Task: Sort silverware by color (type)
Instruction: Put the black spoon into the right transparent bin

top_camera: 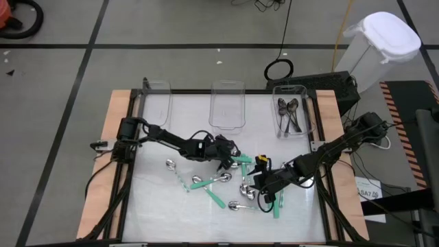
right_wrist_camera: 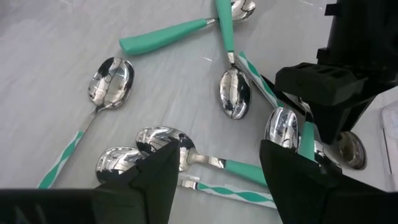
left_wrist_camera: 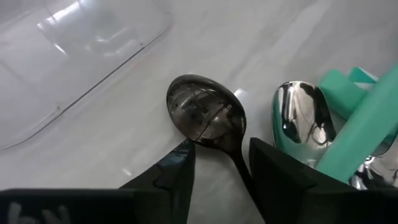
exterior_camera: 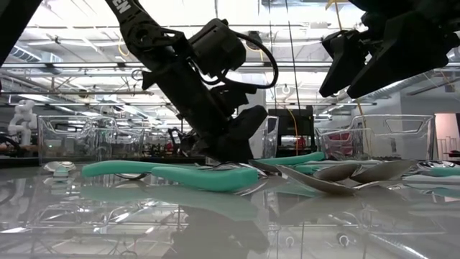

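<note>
Spoons lie scattered mid-table (top_camera: 233, 185): mostly silver bowls with teal-green handles (right_wrist_camera: 168, 35), a few striped ones (right_wrist_camera: 62, 158). One dark blackish spoon (left_wrist_camera: 205, 115) lies bowl-up on the table. My left gripper (left_wrist_camera: 221, 152) is open and low, with its fingers on either side of the dark spoon's handle, just behind the bowl; I see no touch. It also shows in the high view, my left gripper (top_camera: 230, 156). My right gripper (right_wrist_camera: 221, 149) is open and hovers above the teal-handled spoons, raised clear in the low view (exterior_camera: 352, 65).
Three clear bins stand along the far edge: left (top_camera: 156, 103), middle (top_camera: 228, 110), and right (top_camera: 305, 113) holding several dark spoons (top_camera: 289, 113). A lone spoon (top_camera: 171, 165) lies left of the pile. The two grippers work close together.
</note>
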